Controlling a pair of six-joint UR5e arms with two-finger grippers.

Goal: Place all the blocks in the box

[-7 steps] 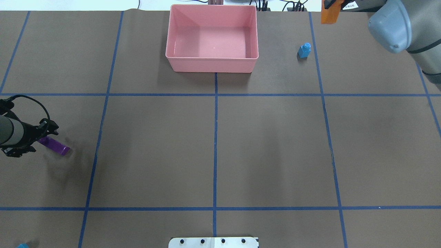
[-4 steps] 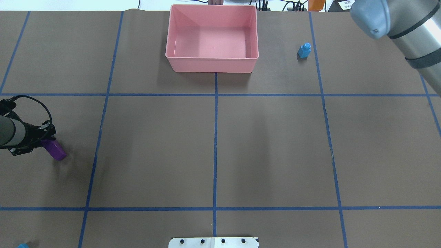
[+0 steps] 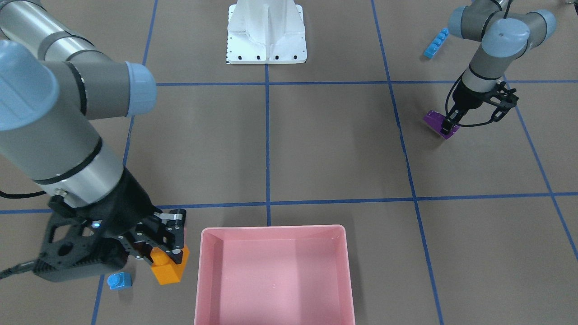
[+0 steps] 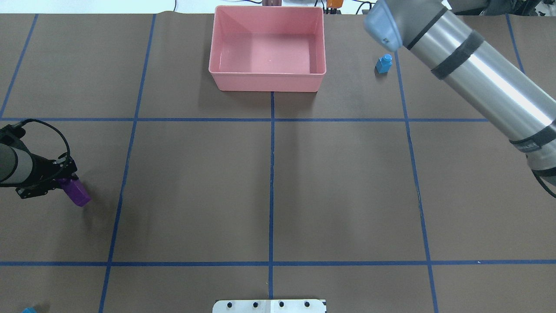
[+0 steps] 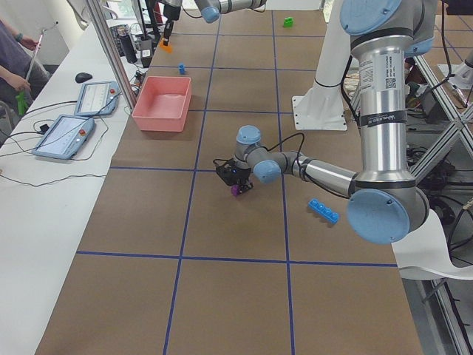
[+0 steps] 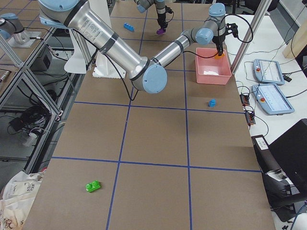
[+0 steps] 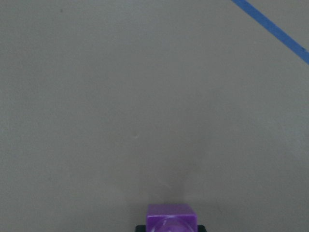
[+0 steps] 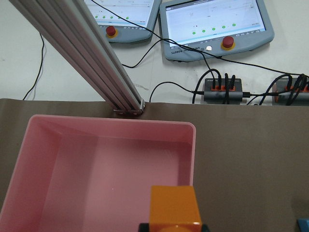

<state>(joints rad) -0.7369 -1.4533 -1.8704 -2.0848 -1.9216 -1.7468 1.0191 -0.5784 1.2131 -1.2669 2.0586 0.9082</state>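
The pink box (image 4: 267, 81) stands at the table's far middle and holds no block; it also shows in the front view (image 3: 273, 229) and the right wrist view (image 8: 116, 169). My right gripper (image 3: 165, 253) is shut on the orange block (image 3: 169, 270), just outside the box's right wall (image 8: 175, 205). My left gripper (image 4: 65, 182) is shut on the purple sloped block (image 4: 78, 194), tilted, low over the table (image 3: 439, 123) (image 7: 171, 218). The small blue block (image 4: 384, 63) stands right of the box. The long blue block (image 3: 436, 43) lies near the left arm. The green block (image 6: 93, 186) lies far off on the right.
The white robot base (image 3: 266, 36) is at the table's near middle. Beyond the table's far edge are control tablets (image 8: 217, 24), cables and a slanted aluminium post (image 8: 87, 58). The right arm's long silver link (image 4: 478, 65) reaches over the table's far right.
The right arm has swung left along the far edge, carrying the orange block next to the box. The left gripper has turned the purple block from lying flat to tilted.
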